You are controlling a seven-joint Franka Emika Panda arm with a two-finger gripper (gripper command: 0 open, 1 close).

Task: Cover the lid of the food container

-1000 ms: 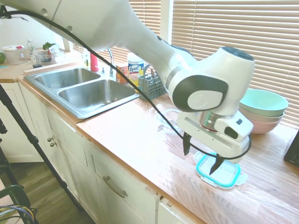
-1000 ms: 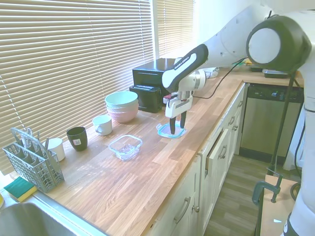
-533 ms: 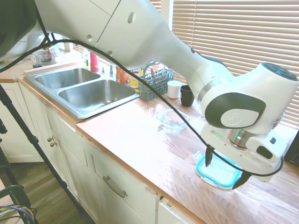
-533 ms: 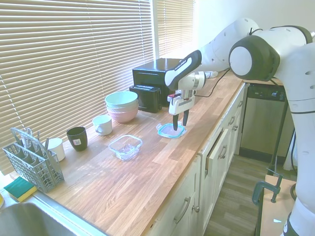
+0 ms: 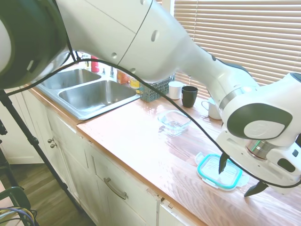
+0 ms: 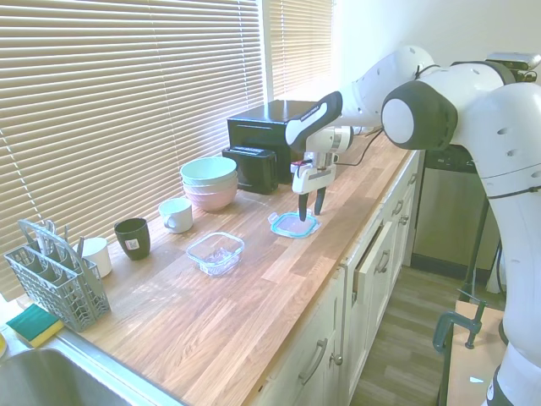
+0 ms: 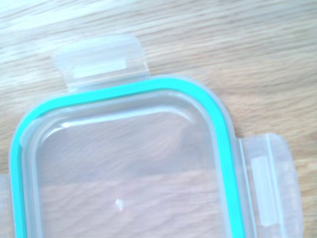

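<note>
The lid [image 5: 217, 170] lies flat on the wooden counter, clear with a teal rim and clear snap tabs. It fills the wrist view [image 7: 129, 163]. My gripper [image 5: 240, 178] hangs open just above it. One finger stands over the lid's middle and the other past its edge on the side away from the sink, with nothing between them. From the other side, my gripper [image 6: 309, 211] hovers over the lid [image 6: 292, 225]. The food container [image 5: 174, 122], a small clear glass dish, sits empty on the counter nearer the sink [image 6: 215, 252].
Stacked pastel bowls [image 6: 209, 182], a white mug [image 6: 176, 214], a dark mug [image 6: 132, 238] and a utensil basket [image 6: 55, 275] line the window side. A black appliance [image 6: 266, 144] stands behind the lid. The sink [image 5: 89, 89] is at the counter's far end.
My gripper has shifted along the counter away from the sink, over the lid's outer end, staying open. The lid and container have not moved.
</note>
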